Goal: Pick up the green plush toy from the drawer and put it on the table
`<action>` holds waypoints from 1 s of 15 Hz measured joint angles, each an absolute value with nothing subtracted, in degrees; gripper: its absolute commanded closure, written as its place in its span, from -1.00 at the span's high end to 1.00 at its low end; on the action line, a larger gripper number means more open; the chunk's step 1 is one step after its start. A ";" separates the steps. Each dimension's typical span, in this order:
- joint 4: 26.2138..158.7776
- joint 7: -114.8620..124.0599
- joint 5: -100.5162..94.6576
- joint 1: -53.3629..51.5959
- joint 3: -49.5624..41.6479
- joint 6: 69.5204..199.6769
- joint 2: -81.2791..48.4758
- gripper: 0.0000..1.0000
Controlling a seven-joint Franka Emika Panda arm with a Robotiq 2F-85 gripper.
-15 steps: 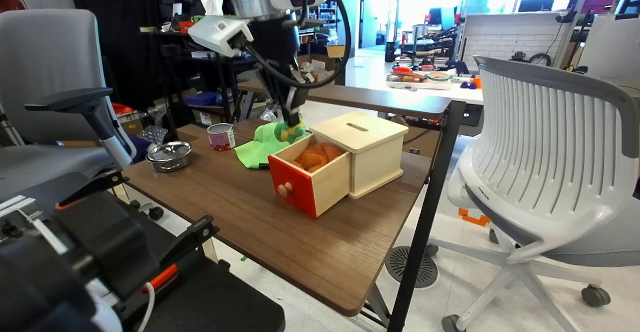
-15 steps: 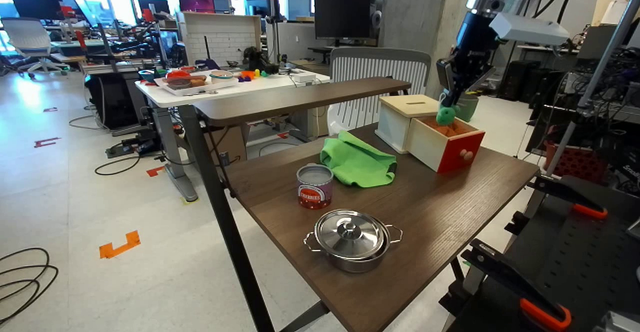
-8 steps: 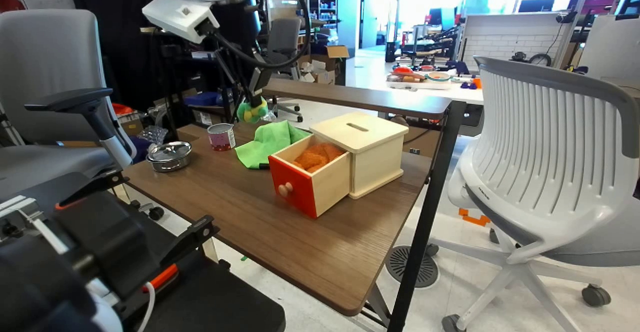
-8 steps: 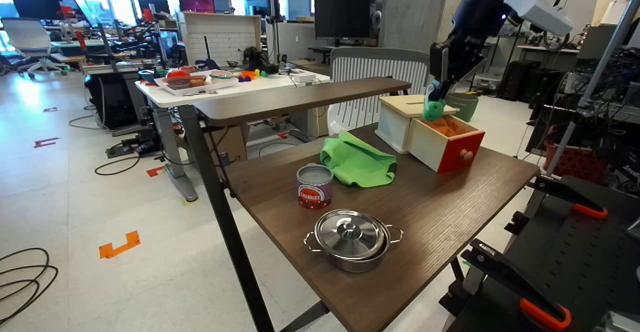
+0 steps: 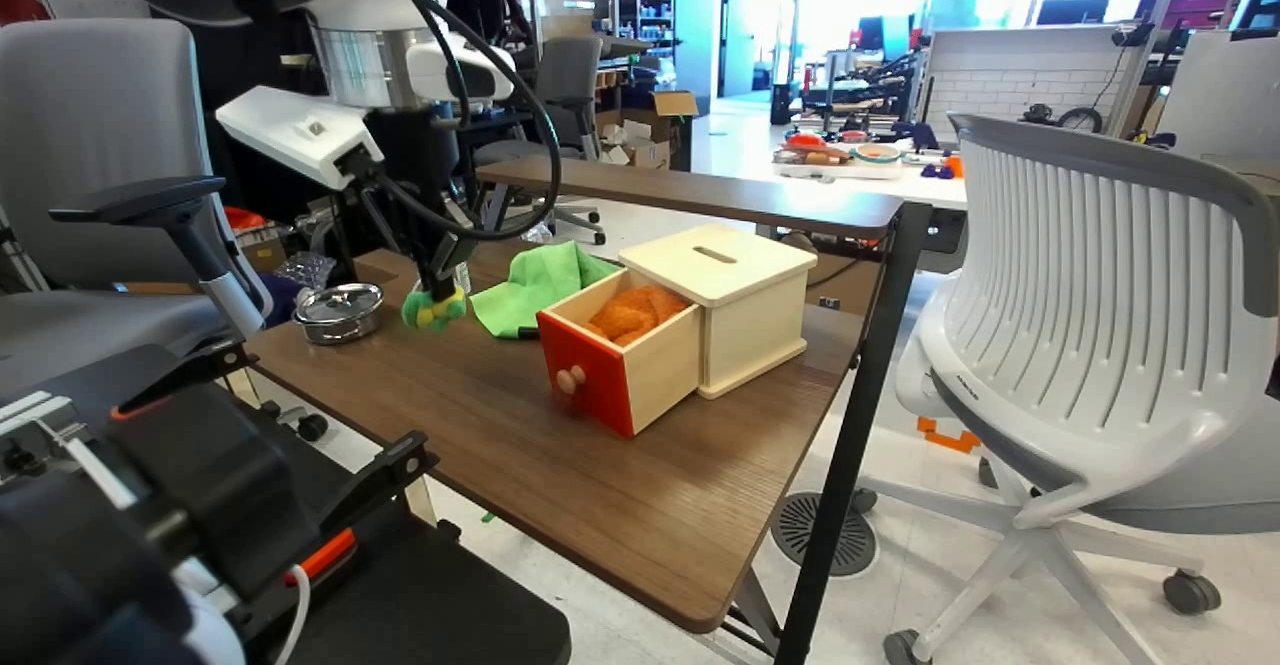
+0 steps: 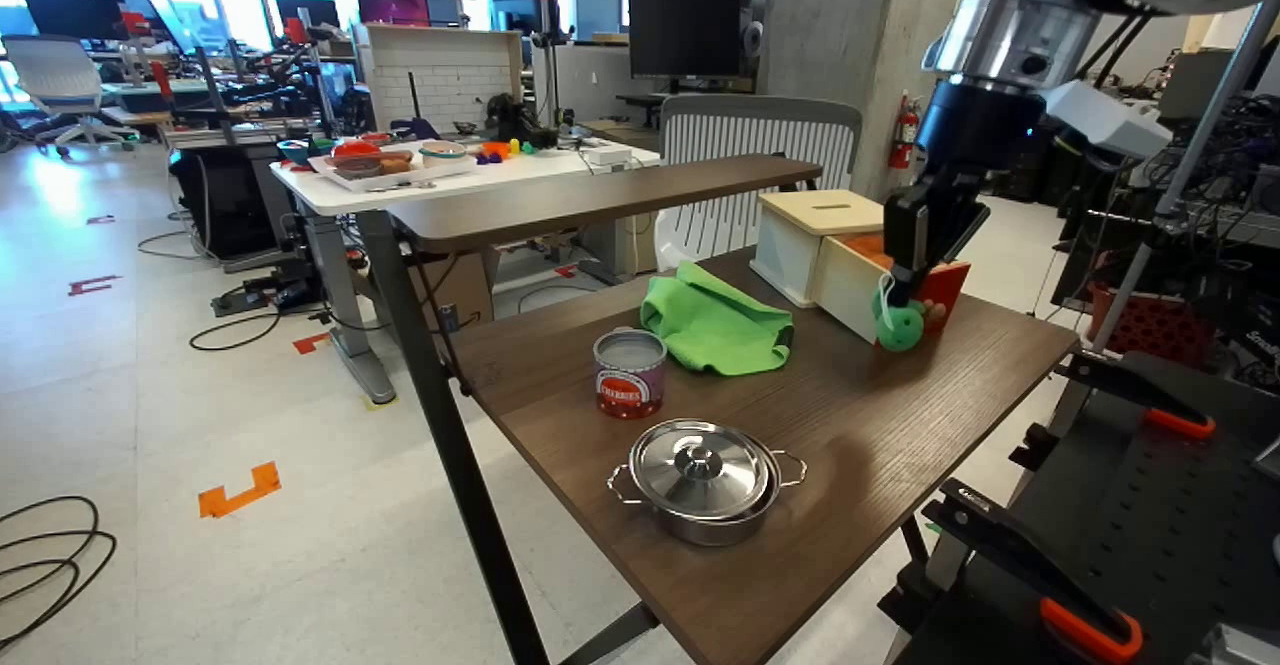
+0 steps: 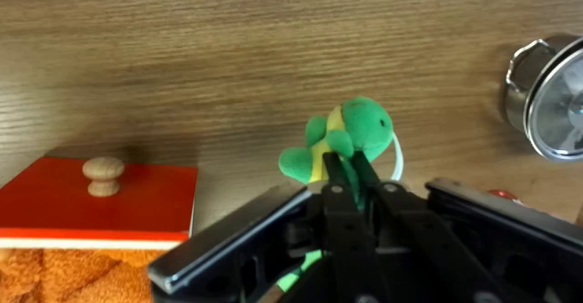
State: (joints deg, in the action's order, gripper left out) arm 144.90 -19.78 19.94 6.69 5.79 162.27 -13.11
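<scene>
Decent-looking pinch by the gripper (image 7: pixel 346 157) on the green toy (image 7: pixel 339 141), between clamped jaws, near its head. Out of the drawer (image 5: pixel 605 385) and hanging over the table (image 5: pixel 640 505), right of the pot (image 5: pixel 338 313) and left of the drawer in an exterior view. Probably at the set-down part. Go straight down, slow, and stop at first touch; soft, so likely to squash if pushed. Exact gap to the wood: can't tell. Then spread the jaws gently and back straight up, watching the white loop (image 7: pixel 399 159): could snag on the way out.
</scene>
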 measured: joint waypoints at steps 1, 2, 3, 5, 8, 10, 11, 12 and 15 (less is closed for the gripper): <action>145.01 -19.49 18.84 6.62 5.79 163.30 -14.33 -0.96; 145.06 -18.93 17.52 6.55 5.77 164.50 -15.64 -0.96; 145.02 -18.02 16.04 6.47 5.76 165.90 -17.13 -0.96; 144.82 -16.08 13.36 6.19 5.72 168.76 -20.09 -0.96; 144.12 -13.18 9.96 5.22 5.36 172.42 -23.94 -0.31; 143.54 -11.33 7.92 4.27 4.57 174.37 -25.70 -0.05; 143.22 -10.69 7.33 3.97 4.31 174.96 -26.13 0.08; 142.89 -10.15 6.86 3.81 4.20 175.25 -26.32 0.25; 142.26 -8.92 6.25 3.83 4.20 175.34 -26.27 0.67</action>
